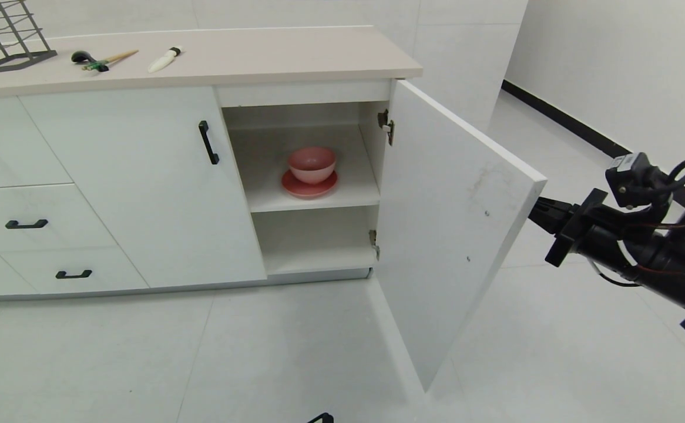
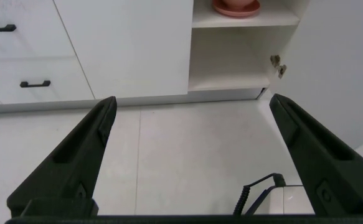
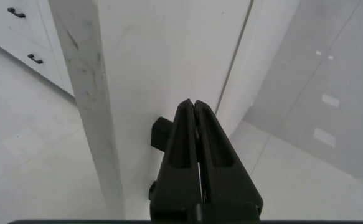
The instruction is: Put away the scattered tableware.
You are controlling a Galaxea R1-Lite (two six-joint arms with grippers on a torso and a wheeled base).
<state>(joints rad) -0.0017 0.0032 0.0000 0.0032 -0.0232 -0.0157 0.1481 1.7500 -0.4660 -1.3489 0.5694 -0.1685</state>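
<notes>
A long white cabinet (image 1: 143, 176) with flat, smooth fronts fills my view from 9 to 12 o'clock, capped by a pale matte countertop (image 1: 260, 56). Its right-hand door (image 1: 448, 223), a plain slab with a scuffed edge, stands swung wide toward 2 o'clock. My right arm is behind it at 3 o'clock. My right gripper (image 3: 195, 104) has its two black fingers pressed flat together with nothing visible between them, their tips close beside the black door handle (image 3: 161, 134) on the panel's outer face. My left gripper (image 2: 192, 99) hangs low over the glossy floor tiles, its tapered black fingers spread wide and holding nothing. A dark wire rack (image 1: 2, 35) stands on the counter at 10 o'clock. At 12 o'clock, on the upper shelf (image 1: 354, 194) of the open compartment, a round pink bowl (image 1: 312, 164) sits upright on a shallow pink plate (image 1: 295, 187). On the counter at 11 o'clock lie a dark-headed, wooden-handled spoon (image 1: 104, 60) and, just beside it, a slim white utensil (image 1: 164, 60).
</notes>
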